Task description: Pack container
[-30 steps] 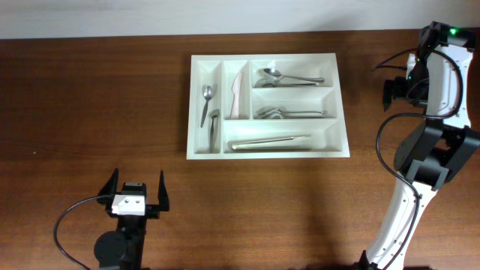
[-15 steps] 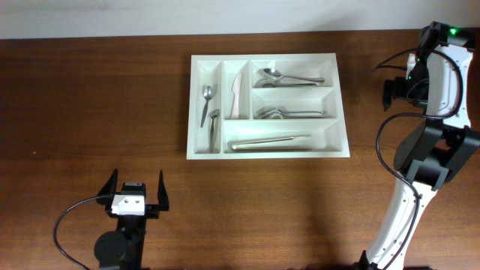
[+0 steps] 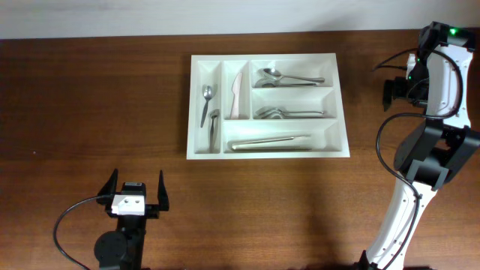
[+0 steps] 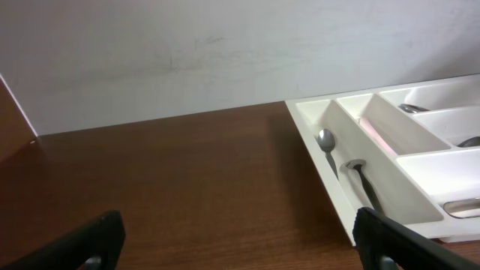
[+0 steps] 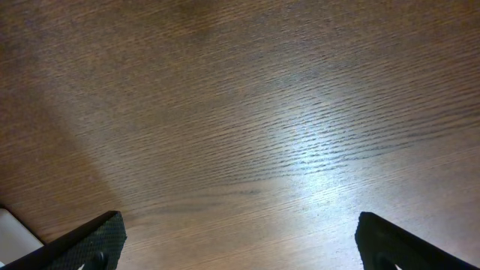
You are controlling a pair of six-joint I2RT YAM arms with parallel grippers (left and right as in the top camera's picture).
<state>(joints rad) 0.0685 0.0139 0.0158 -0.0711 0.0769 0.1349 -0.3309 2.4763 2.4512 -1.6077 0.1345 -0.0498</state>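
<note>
think the cutlery tray [image 3: 270, 154] is packed, sorted by slot, so left gripper [image 3: 136, 189] and right gripper [image 5: 238, 241] idle, fingers spread.

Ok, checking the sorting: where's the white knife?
Overhead, the white knife lies in the container's second upright slot from the left, right of a spoon.

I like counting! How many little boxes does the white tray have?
5 in the tray: two narrow upright slots on its left, three long ones stacked on its right.
</note>
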